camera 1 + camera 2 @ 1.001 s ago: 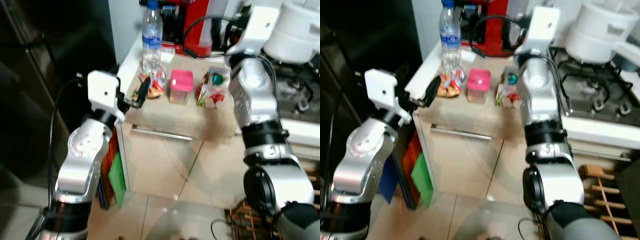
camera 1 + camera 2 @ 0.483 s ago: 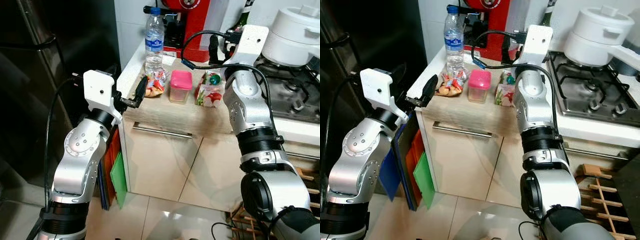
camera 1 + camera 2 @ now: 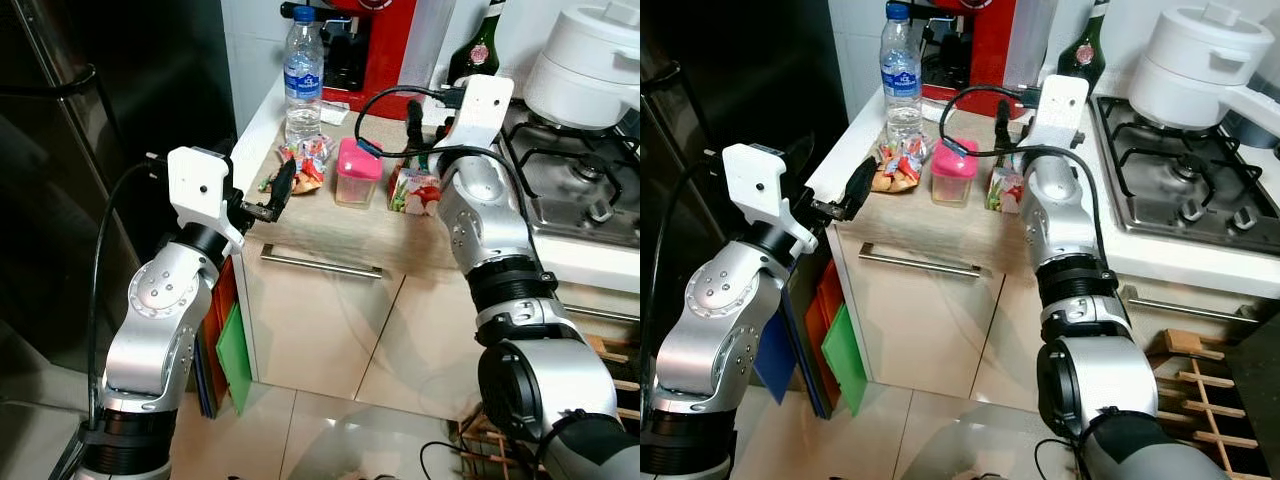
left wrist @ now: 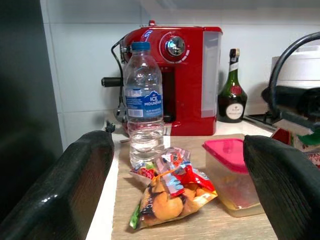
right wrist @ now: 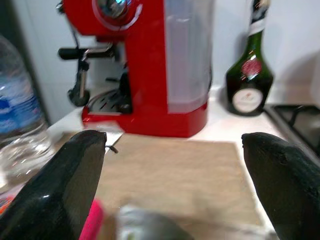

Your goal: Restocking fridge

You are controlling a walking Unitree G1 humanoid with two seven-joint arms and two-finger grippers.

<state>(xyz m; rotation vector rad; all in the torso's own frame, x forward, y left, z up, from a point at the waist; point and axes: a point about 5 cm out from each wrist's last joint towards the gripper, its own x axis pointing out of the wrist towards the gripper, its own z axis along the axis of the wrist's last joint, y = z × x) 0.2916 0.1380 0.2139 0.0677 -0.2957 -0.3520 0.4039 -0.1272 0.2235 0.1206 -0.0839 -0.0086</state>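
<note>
On the wooden counter (image 3: pixel 340 225) stand a clear water bottle (image 3: pixel 303 75), a colourful snack bag (image 3: pixel 303 176), a pink-lidded container (image 3: pixel 359 172) and a red juice carton (image 3: pixel 417 190). My left gripper (image 3: pixel 281 190) hovers open at the counter's left edge, level with the snack bag (image 4: pixel 170 192) and a short way from it. The bottle (image 4: pixel 143 115) stands behind the bag. My right gripper (image 3: pixel 413 118) hangs open just above the carton, facing the back wall. The dark fridge (image 3: pixel 90 150) stands to the left.
A red coffee machine (image 5: pixel 150 65) and a green glass bottle (image 5: pixel 250 70) stand at the back of the counter. A gas hob (image 3: pixel 580 190) with a white pot (image 3: pixel 595 60) lies to the right. A drawer handle (image 3: pixel 320 265) runs under the counter edge.
The view has steadied after a blur and shifted slightly. My right gripper has come down and to the left, closer over the carton. The left gripper holds about the same place.
</note>
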